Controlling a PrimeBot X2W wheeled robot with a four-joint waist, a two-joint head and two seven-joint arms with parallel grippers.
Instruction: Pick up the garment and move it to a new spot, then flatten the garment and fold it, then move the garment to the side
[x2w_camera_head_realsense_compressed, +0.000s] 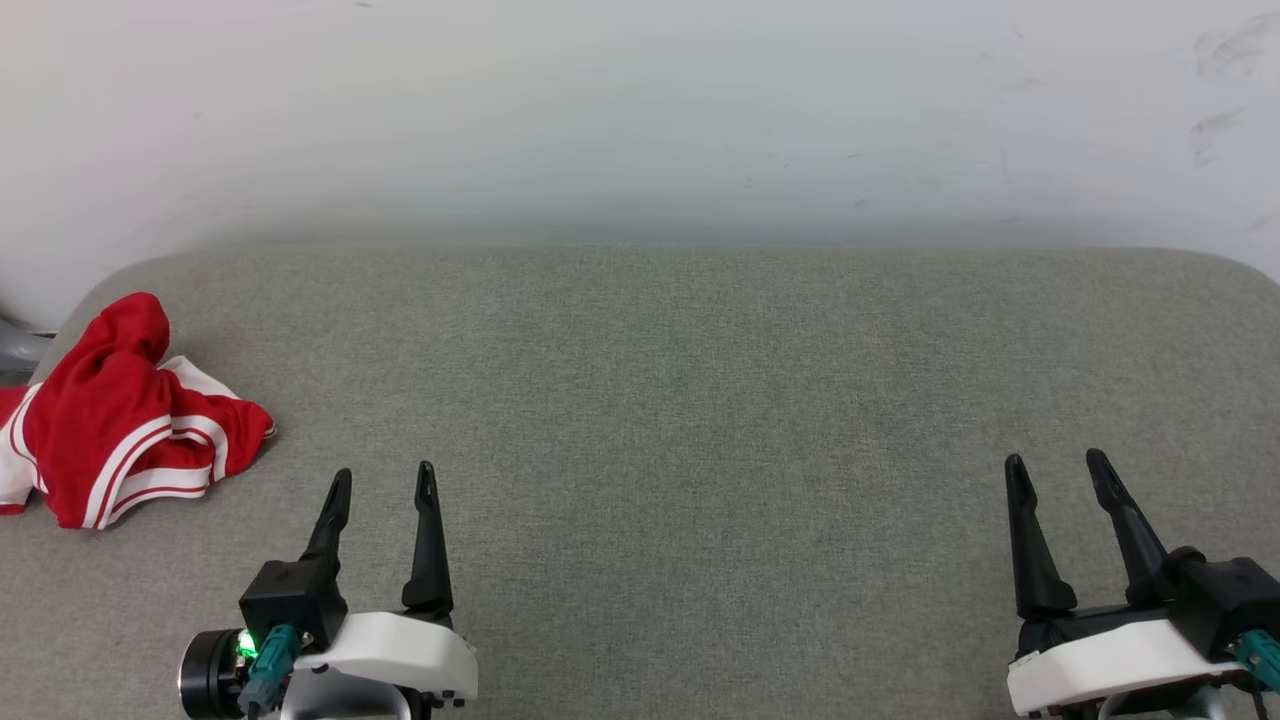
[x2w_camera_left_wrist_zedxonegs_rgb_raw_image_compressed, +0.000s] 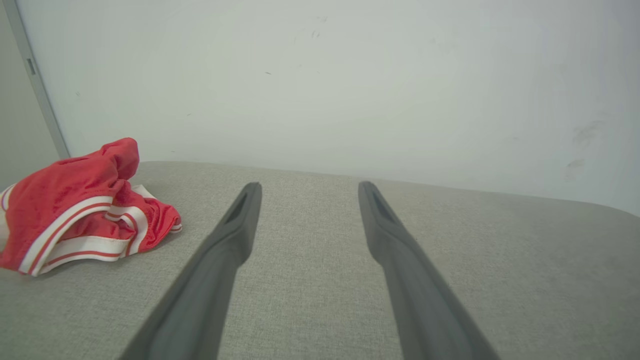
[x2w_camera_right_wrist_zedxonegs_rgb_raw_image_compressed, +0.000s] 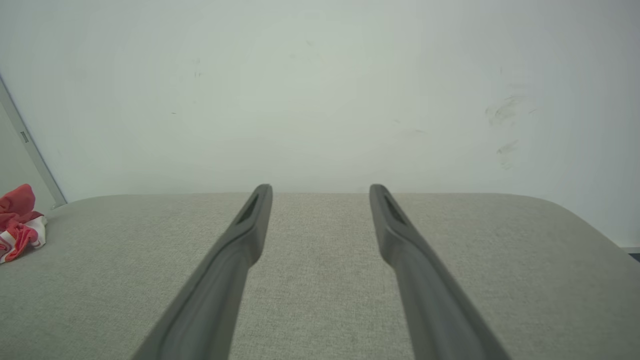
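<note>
Ahead-left of the left gripper (x2w_camera_head_realsense_compressed: 385, 472), the crumpled red jersey T-shirt with white sleeves and red-white striped trim (x2w_camera_head_realsense_compressed: 120, 420) is lying bunched at the left edge of the grey fabric-covered worktop (x2w_camera_head_realsense_compressed: 700, 400), near the fingers but not touching them. From the right gripper (x2w_camera_head_realsense_compressed: 1055, 459) it's lying well apart, far off to its left. Both grippers are sitting released, jaws spread, nothing between them. I'm judging the shirt light, limp and thin, so it's likely going to sag and drape when lifted. The best bite is looking like the raised red hump on top, or the striped fold facing the left gripper. A single-layer pinch is risking the heap unrolling.
</note>
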